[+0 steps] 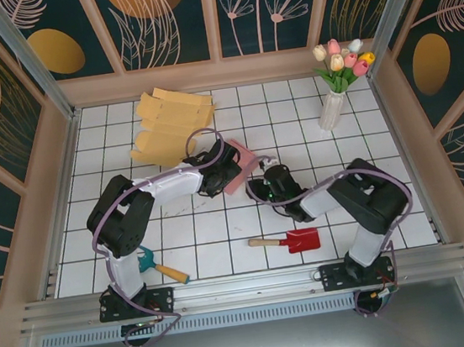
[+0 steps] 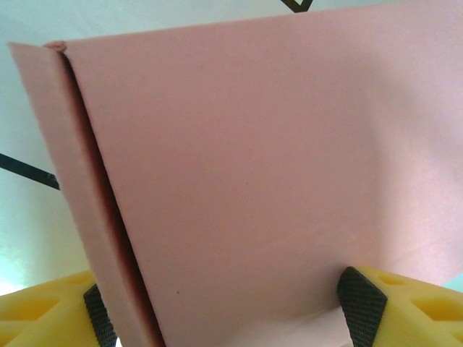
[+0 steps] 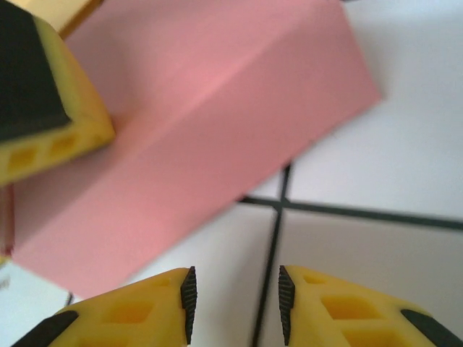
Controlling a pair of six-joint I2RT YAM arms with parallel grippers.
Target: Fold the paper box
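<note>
- The white ribbed vase (image 1: 331, 110) stands at the far right of the white tiled table (image 1: 291, 98). It holds a bunch of pink, white and yellow tulips (image 1: 342, 60).
- The pink paper box (image 1: 240, 166) is mid-table, tilted, between the two arms. Its inside is hidden, so I cannot tell whether anything lies in it.
- The left gripper (image 2: 231, 322) is clenched on the pink paper box. One black pad (image 2: 360, 309) presses its broad face and the other sits against the folded side flap.
- The right gripper (image 3: 236, 303) grasps nothing. Its jaws are narrowly parted above a black tile line, just beside the box's lower edge.
- In the left wrist view the box's edges are cut off and its close surface is blurred.
- Yellow flat cardboard sheets (image 1: 170, 126) lie at the far left, well apart from the vase.
- A red toy shovel with a wooden handle (image 1: 295, 239) lies near the front.
</note>
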